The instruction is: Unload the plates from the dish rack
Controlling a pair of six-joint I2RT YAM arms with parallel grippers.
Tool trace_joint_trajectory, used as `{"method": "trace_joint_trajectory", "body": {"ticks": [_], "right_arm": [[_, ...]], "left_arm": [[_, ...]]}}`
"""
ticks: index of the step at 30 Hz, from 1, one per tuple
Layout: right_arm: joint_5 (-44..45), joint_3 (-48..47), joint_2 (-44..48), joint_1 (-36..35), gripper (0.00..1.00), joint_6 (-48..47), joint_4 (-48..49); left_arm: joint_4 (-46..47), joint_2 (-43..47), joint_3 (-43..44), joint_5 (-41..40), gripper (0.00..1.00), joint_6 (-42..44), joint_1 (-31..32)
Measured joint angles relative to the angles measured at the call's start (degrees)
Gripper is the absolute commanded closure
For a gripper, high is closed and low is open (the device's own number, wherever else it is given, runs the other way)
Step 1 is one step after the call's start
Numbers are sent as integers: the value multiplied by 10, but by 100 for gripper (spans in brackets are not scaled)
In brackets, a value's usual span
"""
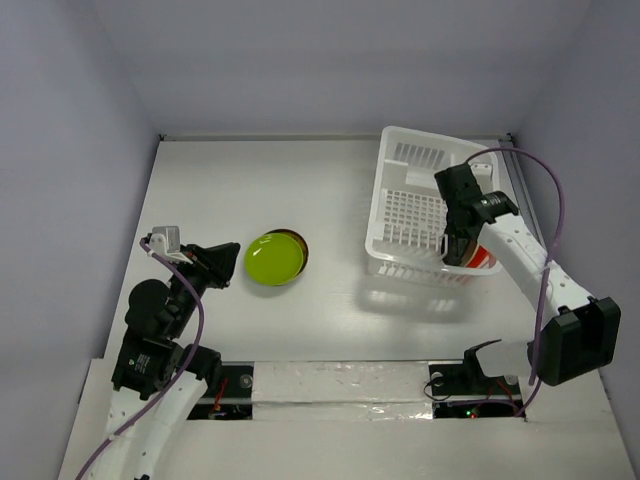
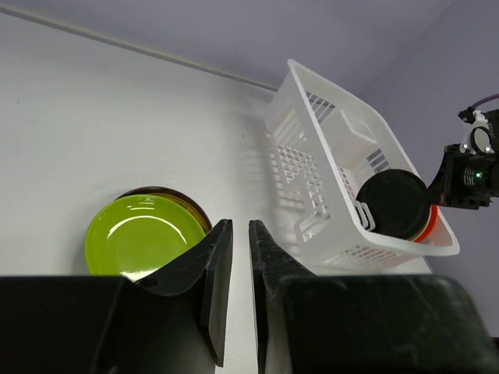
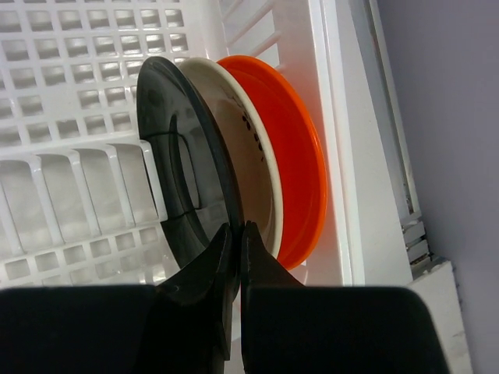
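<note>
Closest in, the right gripper (image 3: 235, 226) has its two dark fingers drawn almost together, with only a thin slit left between them. The rim of the black plate (image 3: 179, 140) runs down into that slit, so it looks pinched at the edge. That plate stands upright on its rim inside the dish rack (image 3: 335, 140), at the front of a row of three. Right behind it, nearly face to face, stands a cream plate (image 3: 257, 187), and behind that an orange-red plate (image 3: 300, 156) leans close against the rack's white end wall. Seen from above, all three sit in the rack's near right corner, and the rack rests on the right side of the table (image 2: 93, 117).

Over on the left, the left gripper (image 2: 239, 227) hangs low above the table with its fingers a narrow gap apart and nothing between them. Just beside it lies a lime green plate (image 2: 136, 238), flat and face up, stacked on a brown plate (image 2: 191, 204) whose rim shows beneath. This stack sits out on the table, clear of the rack's left wall
</note>
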State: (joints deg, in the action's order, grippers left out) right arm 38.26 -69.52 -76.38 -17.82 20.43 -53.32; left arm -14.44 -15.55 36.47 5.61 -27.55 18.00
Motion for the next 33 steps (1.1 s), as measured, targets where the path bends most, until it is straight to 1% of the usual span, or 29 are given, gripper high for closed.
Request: {"method": "trace_joint_trajectory", "body": {"ticks": [6,11,14,22,25,27,30,33], "right_arm": [[31,-7,-1,-44,100,-9,-31],[74,-51,-4,-68,100,-13,-58],[86,-86,-3,-75,100,-12,-50],[94,-96,7,-84,100,-8,-41],[83,-107,27,-105,100,1,-39],[67,-119,55,-130,100,8,-19],[38,-131,104,-183,100,23,37],[-13,-131,119,-227,100,41,109]], "left_arm": [[0,0,0,2,87,0,0],[0,-1,0,3,87,0,-1],[0,-2,0,4,87,0,-1],[0,-7,0,4,87,0,-1],[0,-11,0,6,87,0,-2],[0,-12,0,7,87,0,-4],[0,-12,0,9,87,0,-9],[0,-14,0,9,87,0,-12]]}}
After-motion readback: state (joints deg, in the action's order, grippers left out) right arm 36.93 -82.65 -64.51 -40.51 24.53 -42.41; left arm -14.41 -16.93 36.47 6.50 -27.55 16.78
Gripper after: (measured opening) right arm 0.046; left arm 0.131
